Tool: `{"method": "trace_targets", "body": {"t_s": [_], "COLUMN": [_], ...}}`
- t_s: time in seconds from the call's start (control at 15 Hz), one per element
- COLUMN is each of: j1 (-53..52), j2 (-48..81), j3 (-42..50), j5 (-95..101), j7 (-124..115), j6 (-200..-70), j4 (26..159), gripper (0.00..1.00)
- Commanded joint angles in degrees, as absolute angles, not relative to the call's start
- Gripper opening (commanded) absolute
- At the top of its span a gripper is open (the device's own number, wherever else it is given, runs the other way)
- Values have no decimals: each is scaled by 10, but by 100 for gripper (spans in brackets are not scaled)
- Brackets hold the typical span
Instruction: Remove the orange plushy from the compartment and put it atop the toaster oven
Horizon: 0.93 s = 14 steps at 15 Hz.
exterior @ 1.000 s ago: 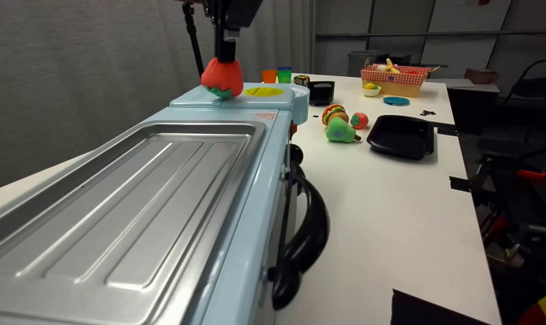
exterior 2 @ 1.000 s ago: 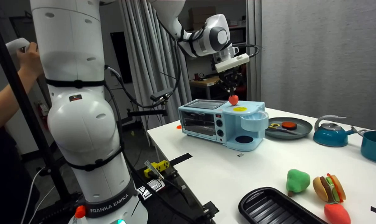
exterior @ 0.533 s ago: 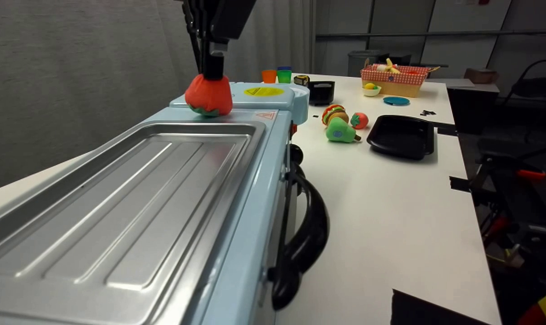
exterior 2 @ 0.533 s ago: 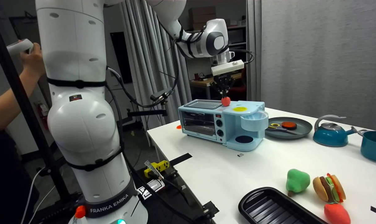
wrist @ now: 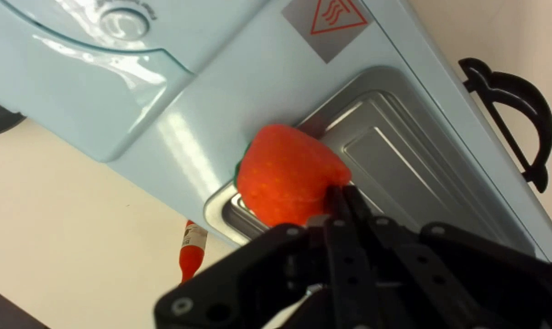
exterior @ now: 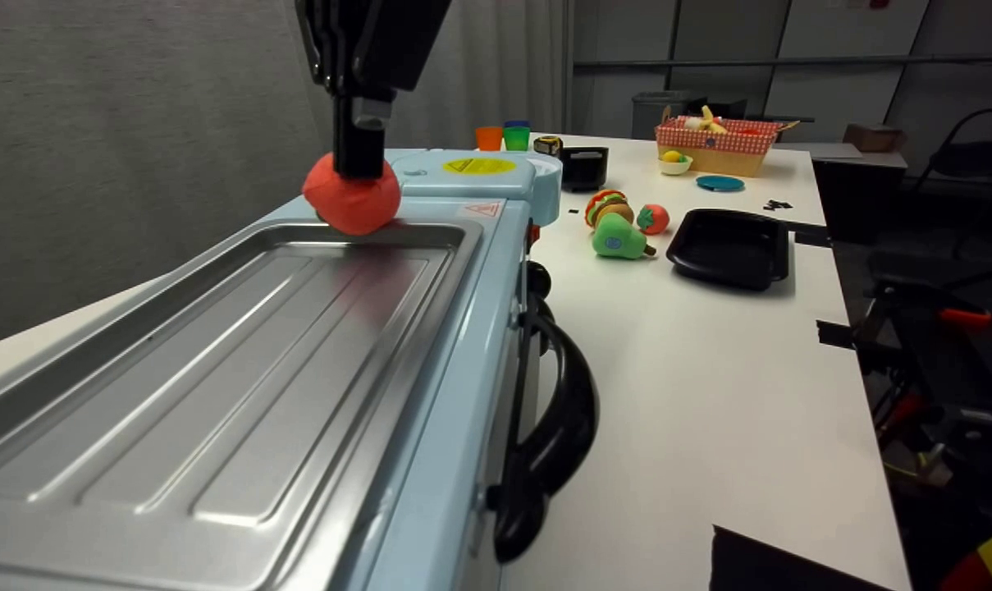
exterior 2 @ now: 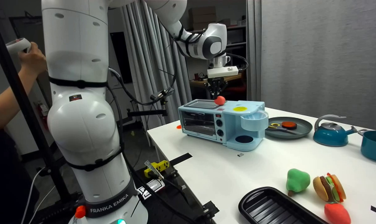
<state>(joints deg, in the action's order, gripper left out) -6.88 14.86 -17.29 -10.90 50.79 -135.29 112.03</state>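
The orange plushy (exterior: 350, 201) is a rounded red-orange strawberry toy. My gripper (exterior: 359, 168) is shut on it and carries it over the end of the toaster oven's ribbed silver top (exterior: 241, 345), beside the raised pale-blue section. It also shows in an exterior view (exterior 2: 220, 100), just over the toaster oven (exterior 2: 188, 109). In the wrist view the gripper (wrist: 342, 189) pinches one side of the plushy (wrist: 287, 176), and the fingertips are nearly together. The plushy's green patch mostly faces away. I cannot tell whether the plushy touches the metal.
The curved black handle (exterior: 557, 435) juts from the oven's front. A green pear (exterior 2: 297, 181), a toy burger (exterior 2: 329, 188) and a black tray (exterior 2: 275, 205) lie on the table. A grey pan (exterior 2: 289, 135), a teal kettle (exterior 2: 332, 135) and a teal pot (exterior 2: 374, 146) stand beyond the oven.
My gripper has carried the plushy from above the raised pale-blue section to the silver top's end, and lower. The plushy's green end has turned away in an exterior view.
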Motion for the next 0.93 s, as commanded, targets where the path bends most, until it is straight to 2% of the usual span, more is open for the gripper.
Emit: {"method": "trace_targets", "body": {"t_s": [0.0, 0.4, 0.47, 0.53, 0.6, 0.67, 0.73, 0.87], "j1": [-67, -71, -71, -71, -73, -74, -75, -76], "j2": [157, 153, 153, 153, 153, 152, 149, 145], "j3": [-180, -182, -182, -182, -183, -183, -182, -183], "j5": [-138, -136, -135, -134, -133, -130, -127, -126], "j7": [535, 531, 531, 532, 531, 531, 530, 531], "j6": [-1322, -1300, -1294, -1292, -1287, -1282, -1283, -1275], "j4": [1103, 1105, 1105, 1107, 1105, 1106, 1108, 1108], "gripper": [2, 2, 18, 18, 7, 43, 44, 57]}}
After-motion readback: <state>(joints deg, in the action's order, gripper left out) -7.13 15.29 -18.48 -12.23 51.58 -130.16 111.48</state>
